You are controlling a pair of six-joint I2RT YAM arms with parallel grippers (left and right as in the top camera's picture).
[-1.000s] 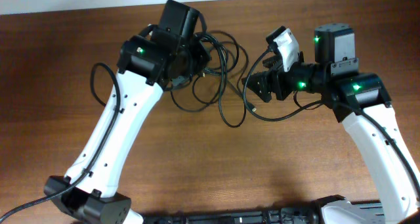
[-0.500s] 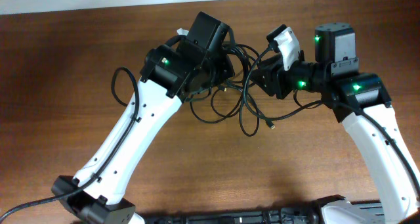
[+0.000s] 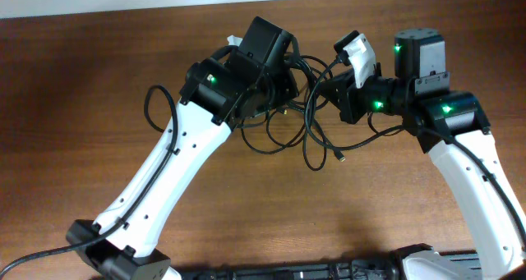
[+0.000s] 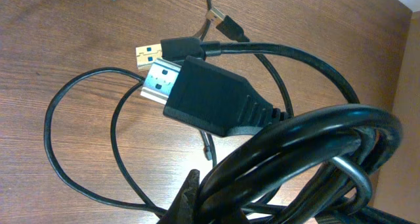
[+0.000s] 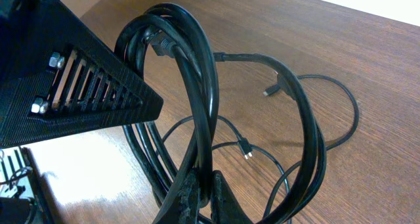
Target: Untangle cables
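Overhead view: the cables are found as one bundle between the two arms, gathered at the top and with thin loops hanging down above the table. The left gripper and right gripper are set close together at the bundle; how the jaws stand is masked there.

Left wrist view: a thick coil is seen crossing directly over a finger. The left gripper is judged fully closed on it. A flat black plug and a gold-tipped plug hang free above thin loops.

Right wrist view: the fingers are pressed together on a thick loop that rises from them, so the jaws are closed on the cables.

Progress: both grips are taken, but no cable is yet separated. The whole untangling is judged outstanding.
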